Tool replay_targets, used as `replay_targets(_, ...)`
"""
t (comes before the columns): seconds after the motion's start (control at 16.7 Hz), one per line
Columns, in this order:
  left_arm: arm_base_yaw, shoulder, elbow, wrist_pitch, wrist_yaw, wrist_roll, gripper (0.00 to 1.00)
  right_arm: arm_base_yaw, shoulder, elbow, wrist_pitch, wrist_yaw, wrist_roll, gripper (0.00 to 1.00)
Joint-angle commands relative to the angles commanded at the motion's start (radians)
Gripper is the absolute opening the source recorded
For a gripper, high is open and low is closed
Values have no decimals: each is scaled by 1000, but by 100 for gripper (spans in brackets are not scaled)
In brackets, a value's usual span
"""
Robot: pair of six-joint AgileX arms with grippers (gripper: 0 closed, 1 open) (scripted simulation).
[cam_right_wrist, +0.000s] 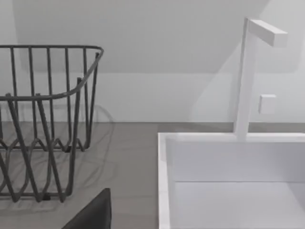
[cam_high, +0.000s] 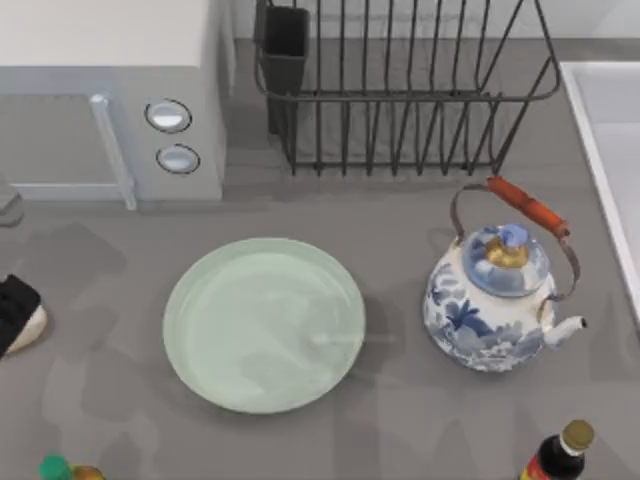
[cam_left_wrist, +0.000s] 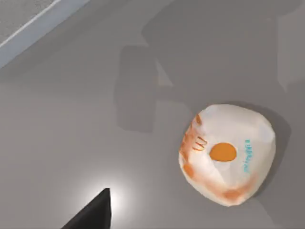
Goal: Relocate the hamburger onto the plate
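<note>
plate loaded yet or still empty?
Empty. The plate shows bare pale-green surface across its whole face in the top view. The hamburger lies on the grey counter beneath the left wrist camera.

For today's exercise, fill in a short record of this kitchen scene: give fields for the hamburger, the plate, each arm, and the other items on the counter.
hamburger: wrapped, cream-white with orange print, lying on the grey counter at the top view's far left, not on the plate
plate: pale green, centre of the counter, nothing on it
left gripper: above the hamburger
right arm: near the sink, facing the dish rack
other items: blue-and-white teapot, right of the plate; microwave; bottles along the near edge
</note>
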Motion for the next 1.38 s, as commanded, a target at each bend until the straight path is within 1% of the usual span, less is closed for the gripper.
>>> replay_targets(0.36,20,481,321,-267,-2,285,100,0,0,0,0,0,0,100)
replay_targets(0.48,25,587,399,-323,-1,350,100,0,0,0,0,0,0,100)
replay_targets(0.66,29,676,472,-371,0,407,100,0,0,0,0,0,0,100)
replay_targets(1.14,30,684,469,-367,0,417,100,0,0,0,0,0,0,100)
replay_targets(1.26,43,681,434,-335,0,428,100,0,0,0,0,0,0,100)
replay_targets(1.38,52,699,381,-267,0,437,100,0,0,0,0,0,0,100)
